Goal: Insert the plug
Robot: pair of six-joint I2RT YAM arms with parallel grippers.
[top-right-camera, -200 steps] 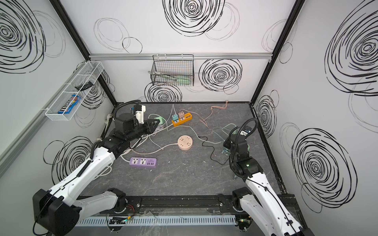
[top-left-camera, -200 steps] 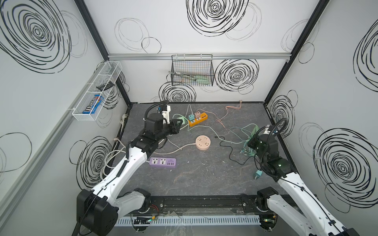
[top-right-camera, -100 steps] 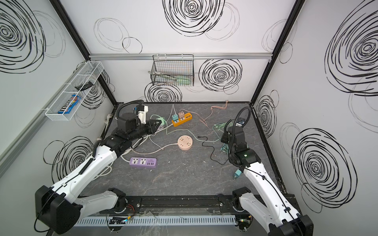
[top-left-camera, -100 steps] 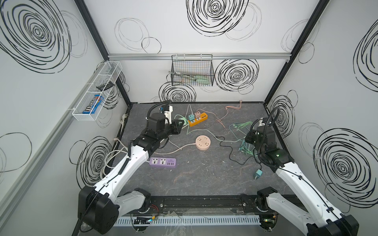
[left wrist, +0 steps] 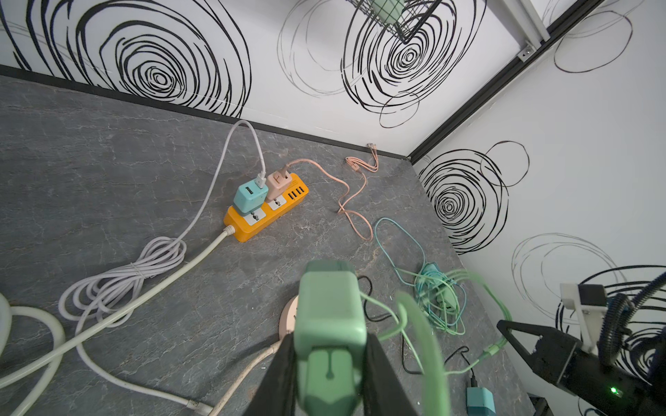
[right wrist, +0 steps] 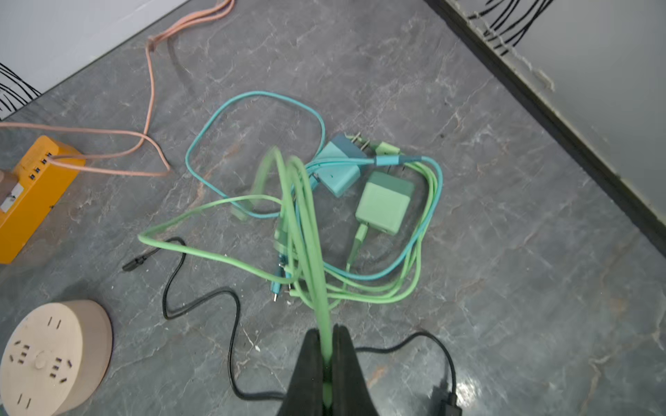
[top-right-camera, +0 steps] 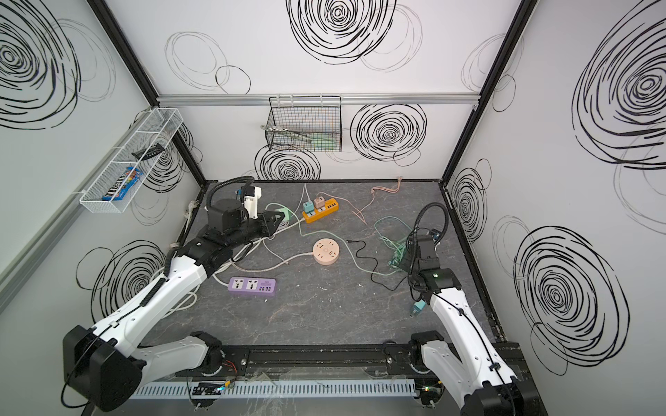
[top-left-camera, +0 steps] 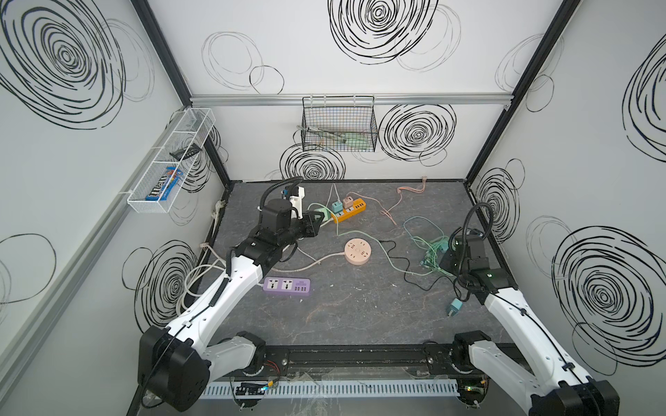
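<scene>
Left wrist view: the left gripper is clamped on the green charger, one finger on each side face. The prongs cannot be seen from here. The charger hangs in the air, clear of the table. Beneath it shows the edge of the round socket. Farther off lies the orange strip, with a teal adapter and a pink adapter already seated. The outlet nearest its cord end is taken by the teal one.

Right wrist view: the right gripper is pinched shut on a green cable, lifted out of the tangle on the table. A second charger lies loose beyond it.

In a top view the charger sits near the strip's cord end, apart from it.

Finding: the step in hand is freeing the green cable from the tangle; insertion has not begun. The pinched cable appears to be the charger's own lead.

The next move calls for pulling the cable further clear of the tangle. The right arm should give slack so the lead does not drag the charger off line. The strip is unsecured and may slide under pressure.
</scene>
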